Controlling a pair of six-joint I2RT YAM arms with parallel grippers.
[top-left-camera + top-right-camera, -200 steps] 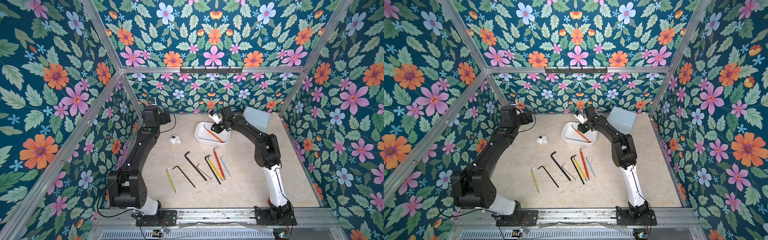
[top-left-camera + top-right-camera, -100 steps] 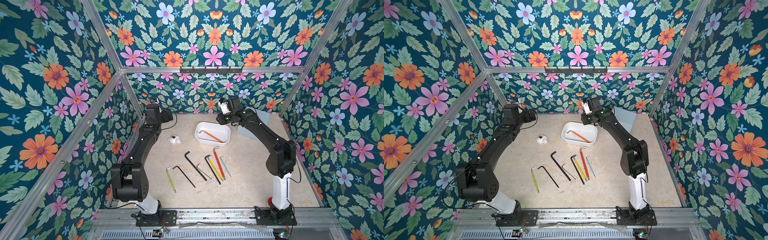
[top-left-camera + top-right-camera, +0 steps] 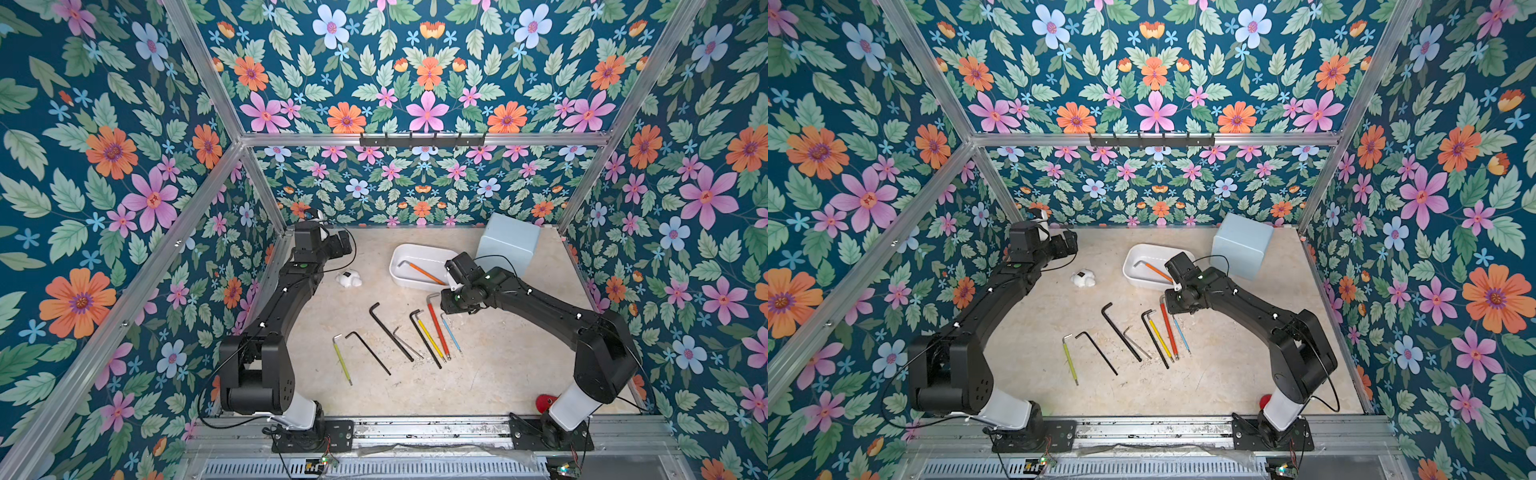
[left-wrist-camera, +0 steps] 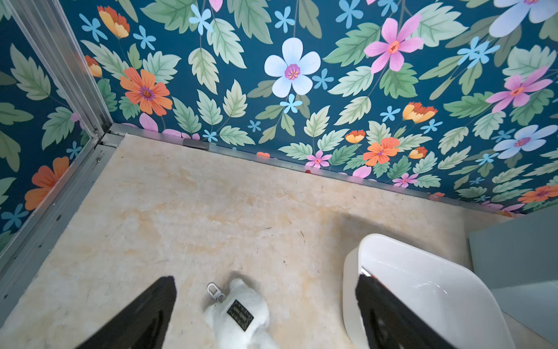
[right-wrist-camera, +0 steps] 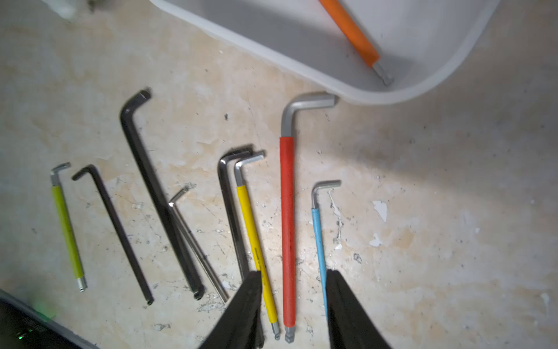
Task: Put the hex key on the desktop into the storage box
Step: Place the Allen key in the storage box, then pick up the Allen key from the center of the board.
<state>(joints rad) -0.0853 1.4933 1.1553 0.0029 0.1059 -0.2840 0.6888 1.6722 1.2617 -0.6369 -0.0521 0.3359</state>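
Observation:
The white storage box (image 3: 409,283) stands at the back of the beige desktop (image 3: 498,365) and holds one orange hex key (image 3: 420,272). Several hex keys lie in a row in front of it: red (image 5: 287,226), yellow (image 5: 253,238), blue (image 5: 318,241), lime (image 5: 66,232) and black ones (image 3: 390,332). My right gripper (image 5: 293,272) hangs open above the row, and the red key's shaft shows between its fingers. Back left, my left gripper (image 4: 265,278) stands open with nothing in it, above a white plush toy (image 4: 241,314).
A taller pale blue box (image 3: 507,245) stands to the right of the storage box. The plush toy (image 3: 349,279) lies to the storage box's left. A small red thing (image 3: 545,401) sits by the right arm's base. Flowered walls and aluminium rails close the desktop in.
My right arm has swung from over the storage box forward and down to above the row of keys. The orange key stays in the box. The left arm has hardly moved.

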